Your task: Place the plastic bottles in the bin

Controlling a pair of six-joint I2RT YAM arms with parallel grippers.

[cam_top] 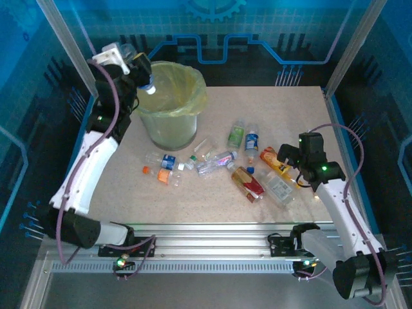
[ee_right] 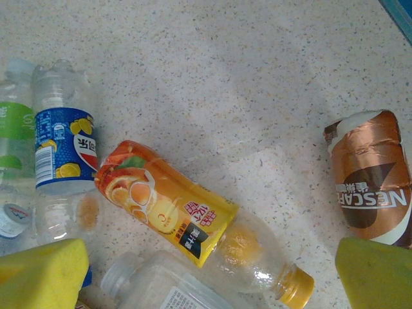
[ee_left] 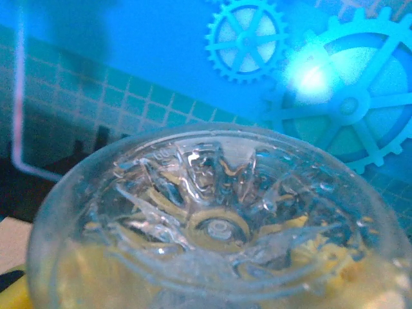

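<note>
Bottle (cam_top: 147,83) between left fingers (cam_top: 141,65), over bin (cam_top: 168,129)

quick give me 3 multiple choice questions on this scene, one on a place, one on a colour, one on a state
1. Where on the table is the bin? A far left B near right C near middle
2. What colour is the cap of the orange-labelled bottle? A blue B yellow C black
3. What are the left jaws doing? A open over the table B resting on the table C holding a clear bottle above the bin

1 A, the top view shows it towards the far left corner.
2 B, the right wrist view shows a yellow cap.
3 C, the bottle's base sits close before the left wrist camera, with the yellow bag below.
</note>
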